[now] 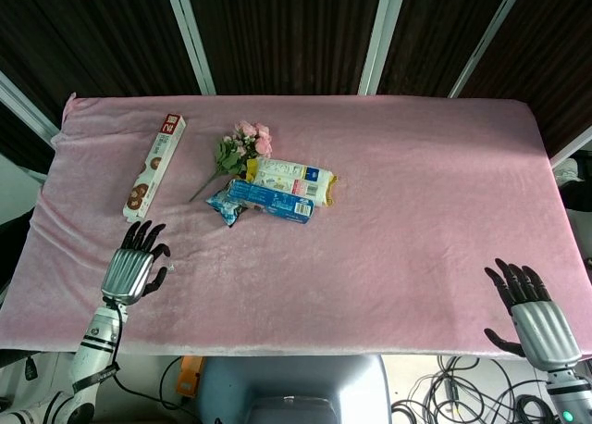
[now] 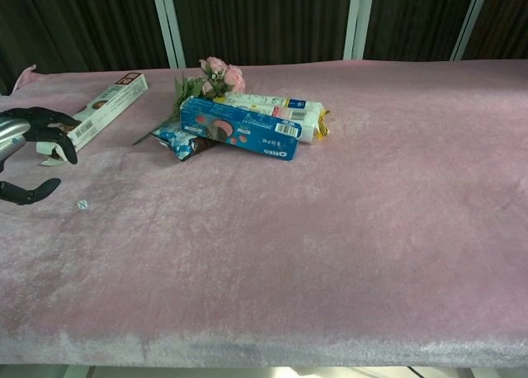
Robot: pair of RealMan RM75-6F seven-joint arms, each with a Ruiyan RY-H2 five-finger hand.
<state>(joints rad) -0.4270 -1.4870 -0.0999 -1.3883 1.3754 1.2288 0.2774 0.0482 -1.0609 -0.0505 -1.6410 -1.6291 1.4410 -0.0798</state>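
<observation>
Left hand: the left hand (image 1: 132, 270) hovers over the near left part of the pink table cloth (image 1: 407, 220), fingers spread and holding nothing; in the chest view its fingers (image 2: 51, 129) curve loosely with the thumb apart from them.
Small bit: a tiny pale object (image 2: 82, 204) lies on the cloth just beside the left hand; too small to tell what it is.
Long box: the long white biscuit box (image 1: 154, 165) lies flat beyond the left hand, its near end just ahead of the fingertips and, as far as the head view shows, not touched.
Flowers: a small bunch of pink flowers (image 1: 242, 146) lies to the right of the box, stem pointing toward the near left.
Packets: a blue biscuit packet (image 1: 270, 201) lies across a small blue wrapper (image 1: 224, 206), with a white and yellow packet (image 1: 291, 179) touching it behind.
Right hand: the right hand (image 1: 529, 309) is at the near right edge, fingers spread, empty, well apart from everything.
Progress: the small bit was held in the left hand's fingers and has now been let go onto the cloth, so some of the handling is done.
</observation>
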